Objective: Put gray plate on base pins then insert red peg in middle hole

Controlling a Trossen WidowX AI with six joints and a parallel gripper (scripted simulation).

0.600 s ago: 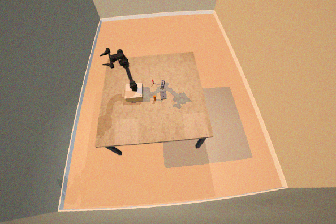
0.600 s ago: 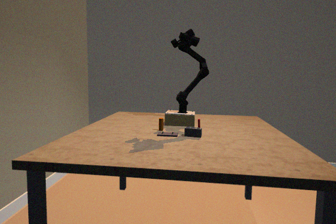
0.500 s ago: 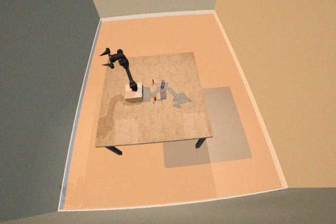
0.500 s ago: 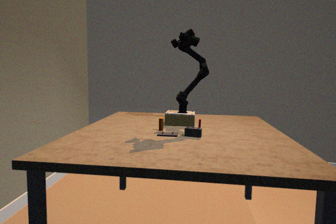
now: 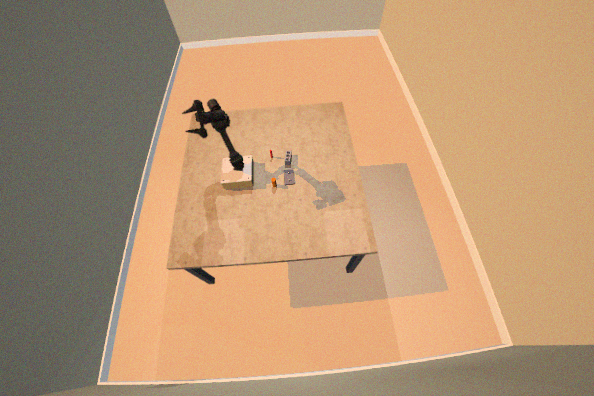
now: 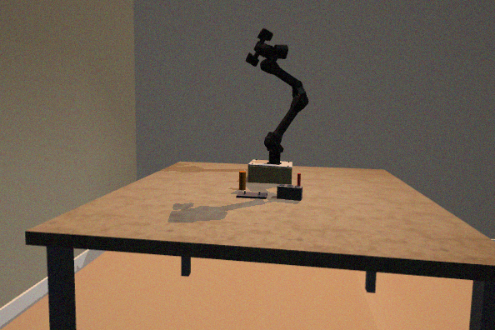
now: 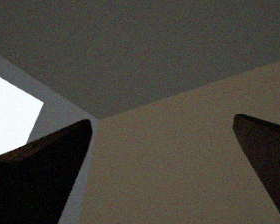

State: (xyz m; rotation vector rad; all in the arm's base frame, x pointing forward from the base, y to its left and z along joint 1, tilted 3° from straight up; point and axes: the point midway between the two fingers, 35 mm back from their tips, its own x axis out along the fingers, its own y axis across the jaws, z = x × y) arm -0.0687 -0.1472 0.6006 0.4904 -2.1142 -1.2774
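Table (image 6: 354,217) carries everything; arm reared high over its white mount (image 6: 270,172), pincer (image 5: 194,121) spread wide and empty, aimed at wall and ceiling around 10 o'clock in the top view, well away from the parts. Base (image 6: 289,192) with its two pins sits at about 3 o'clock of the mount, gray plate (image 6: 252,194) flat on the table just beside it, not on the pins, red peg (image 6: 298,179) upright near the plate, orange cylinder (image 6: 242,180) near the base. Plate step looks unstarted: swing down over the plate, take it by the edges, keep it level, line the holes over the pins before lowering.
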